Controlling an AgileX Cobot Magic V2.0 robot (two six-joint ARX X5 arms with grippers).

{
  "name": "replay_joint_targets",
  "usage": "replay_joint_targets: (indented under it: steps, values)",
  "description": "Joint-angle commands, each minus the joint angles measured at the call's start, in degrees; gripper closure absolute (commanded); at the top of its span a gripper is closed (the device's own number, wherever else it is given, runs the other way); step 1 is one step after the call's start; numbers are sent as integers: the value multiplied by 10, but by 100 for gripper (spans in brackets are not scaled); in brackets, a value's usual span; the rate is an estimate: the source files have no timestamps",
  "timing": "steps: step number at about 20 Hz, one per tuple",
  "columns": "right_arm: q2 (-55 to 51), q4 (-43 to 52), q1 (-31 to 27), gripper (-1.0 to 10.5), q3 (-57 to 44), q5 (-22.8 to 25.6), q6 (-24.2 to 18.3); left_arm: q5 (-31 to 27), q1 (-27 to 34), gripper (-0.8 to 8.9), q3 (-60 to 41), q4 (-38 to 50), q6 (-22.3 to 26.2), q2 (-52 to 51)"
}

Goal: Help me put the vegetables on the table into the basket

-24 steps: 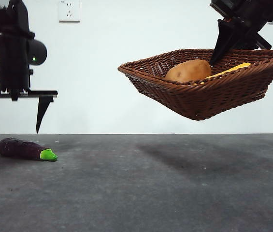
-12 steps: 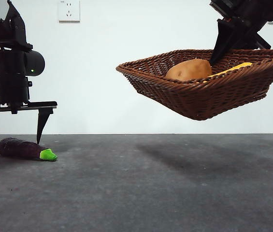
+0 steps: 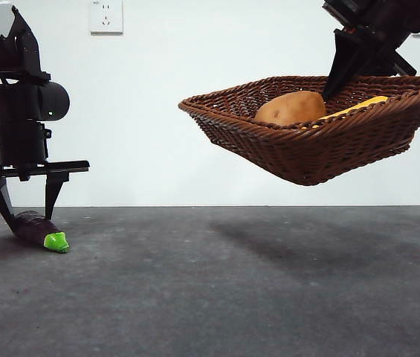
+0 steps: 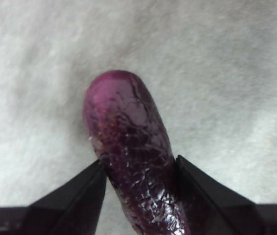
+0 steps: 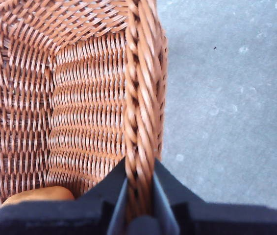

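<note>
Two black fingers of the left gripper (image 4: 139,188) pressed against the flanks of the eggplant (image 4: 131,156), one on each side of its dark purple body, so they were closed on it. In the front view this gripper (image 3: 26,202) reached straight down at the far left, and the eggplant (image 3: 39,229) hung tilted between its tips, green stem end lowest and at or just above the tabletop (image 3: 217,297); contact could not be told.

Well apart, at the upper right, the right gripper (image 5: 139,196) had its fingers clamped on the braided rim of the basket (image 5: 79,98), one inside and one outside the wall. That gripper (image 3: 351,67) came in from the top right corner and held the basket (image 3: 314,149) tilted in the air, clear of the tabletop, its shadow spread on the grey surface beneath. Inside lay the potato (image 3: 290,108) near the middle, with a strip of the yellow corn (image 3: 354,108) showing over the rim beside it. The potato (image 5: 37,194) also showed at the basket's floor in the right wrist view.

Between the two grippers the tabletop lay bare, with open room under the basket's near-left rim. A wall socket (image 3: 106,16) sat on the white wall behind, just right of the left arm.
</note>
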Motion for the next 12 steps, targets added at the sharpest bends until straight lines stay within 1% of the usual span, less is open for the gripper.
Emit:
replay_joint_targets:
  steps: [1, 3, 4, 6, 9, 11, 12]
  values:
    - [5, 4, 1, 957, 2, -10, 3, 37, 2, 822, -7, 20, 35, 8]
    - [5, 4, 1, 958, 2, -10, 7, 99, 1, 822, -7, 47, 68, -5]
    - [5, 4, 1, 958, 2, -9, 7, 119, 1, 822, -7, 55, 84, -17]
    - [5, 3, 1, 958, 2, -8, 16, 129, 3, 822, -7, 61, 120, -61]
    - [7, 4, 1, 958, 2, -1, 38, 177, 14, 822, -7, 67, 165, -148]
    - [10, 5, 9, 958, -1, 12, 54, 214, 19, 822, -9, 64, 183, -214]
    - [10, 7, 16, 958, -5, 16, 56, 237, 20, 822, -12, 64, 192, -240]
